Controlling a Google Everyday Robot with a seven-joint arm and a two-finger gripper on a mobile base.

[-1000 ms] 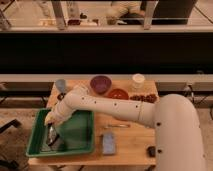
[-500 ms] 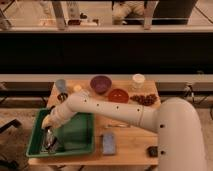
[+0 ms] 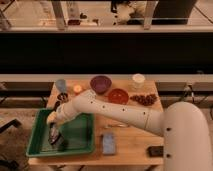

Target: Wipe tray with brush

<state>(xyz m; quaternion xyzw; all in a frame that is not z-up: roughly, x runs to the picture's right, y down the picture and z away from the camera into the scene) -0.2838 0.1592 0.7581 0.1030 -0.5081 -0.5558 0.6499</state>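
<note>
Closest to the front edge of the light wooden table [image 3: 130, 135] there's a blue-grey rectangular sponge [image 3: 108, 142] and a flat black rectangular device [image 3: 155, 150], both lying outside the tray and untouched.

Just left of the sponge is the big green rectangular plastic tray with the raised rim [image 3: 80, 135]. The gripper [image 3: 52, 120] is down inside it on the left half, and its fingers look clamped on the small dark brush with the blocky head [image 3: 54, 137], which sits low on the tray floor or right above it, can't tell if it's actually touching. So I'd say the wiping is underway, not finished: the brush is picked up and in the tray, but the right half looks like it needs passes too. Apart from the brush, I can't see anything in the tray.

Further back: a small dark cup [image 3: 62, 96], a red bowl [image 3: 118, 96] and a brown heap of something [image 3: 145, 99]. The back row has a blue-grey cup [image 3: 61, 85], a purple bowl [image 3: 100, 84] and a pale lidded tub [image 3: 138, 80]. Can't tell what's in any of them.
</note>
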